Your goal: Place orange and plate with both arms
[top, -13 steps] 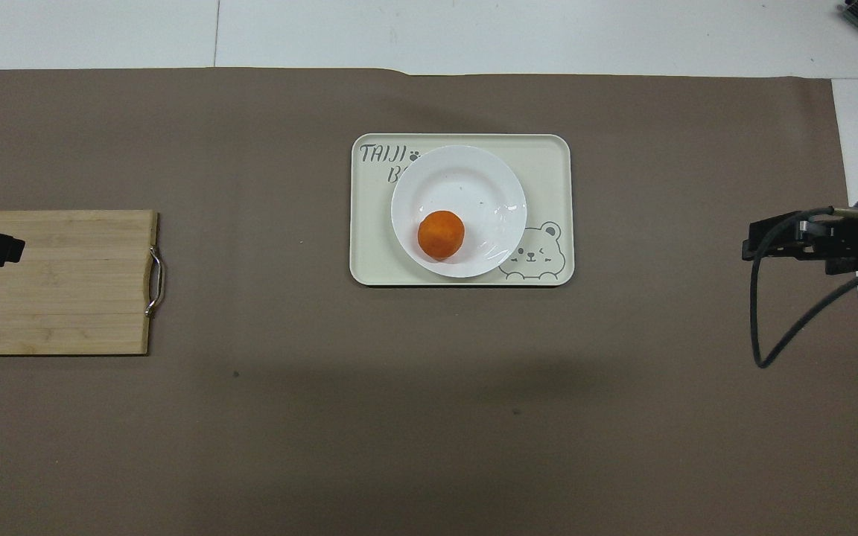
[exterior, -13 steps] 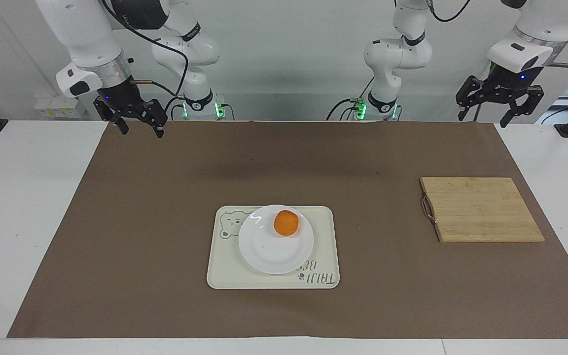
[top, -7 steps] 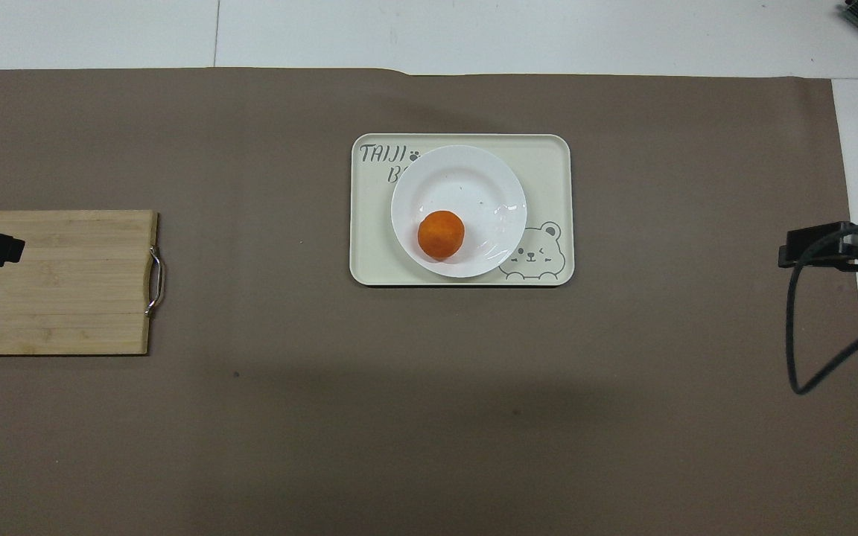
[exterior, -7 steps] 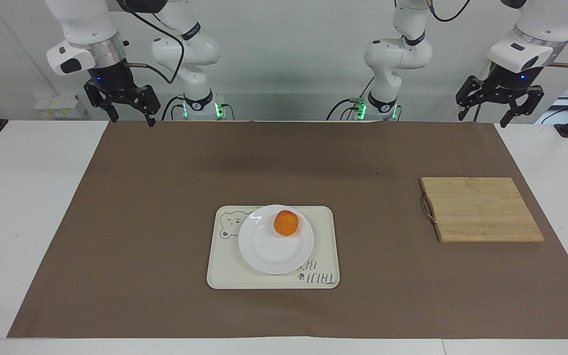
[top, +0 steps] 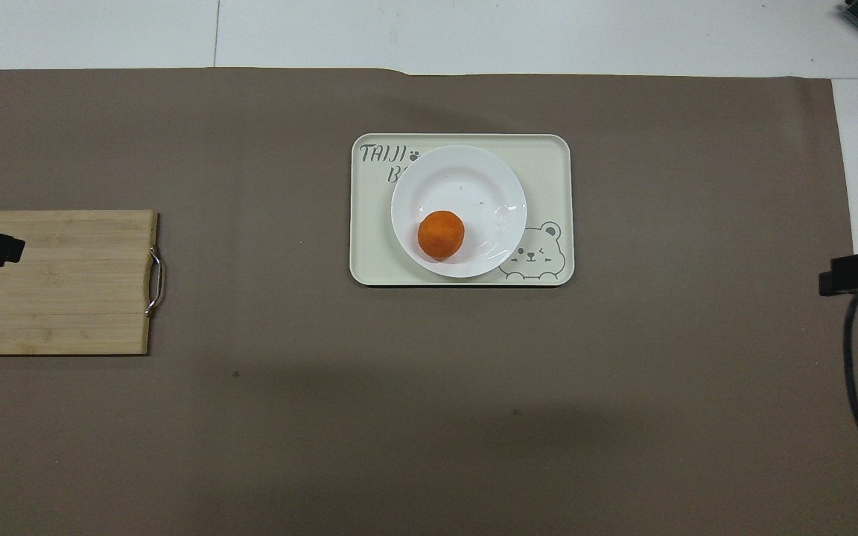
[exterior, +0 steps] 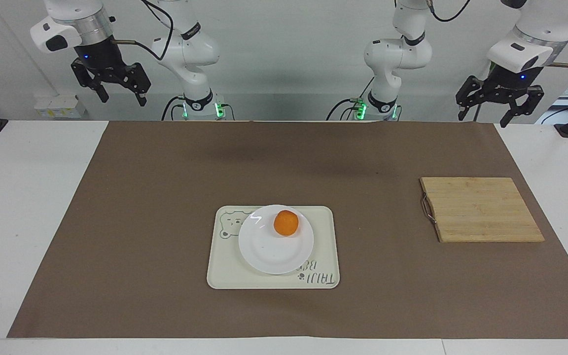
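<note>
The orange [exterior: 286, 223] [top: 441, 234] rests on the white plate [exterior: 269, 251] [top: 466, 182], on the part of it nearest the robots. The plate sits on a cream tray with a bear drawing [exterior: 225, 271] [top: 548, 160] in the middle of the brown mat. My right gripper [exterior: 122, 97] hangs open and empty, high over the table's edge at the right arm's end. My left gripper [exterior: 492, 115] is open and empty, raised over the cutting board at the left arm's end. Both are well apart from the tray.
A bamboo cutting board with a metal handle [exterior: 481, 209] [top: 53, 281] lies on the mat toward the left arm's end. The brown mat [exterior: 165, 197] covers most of the white table. A black cable [top: 857, 357] dangles from the right arm.
The right gripper has risen and drawn back toward its own end of the table, away from the mat. The left arm, orange, plate and tray have not moved.
</note>
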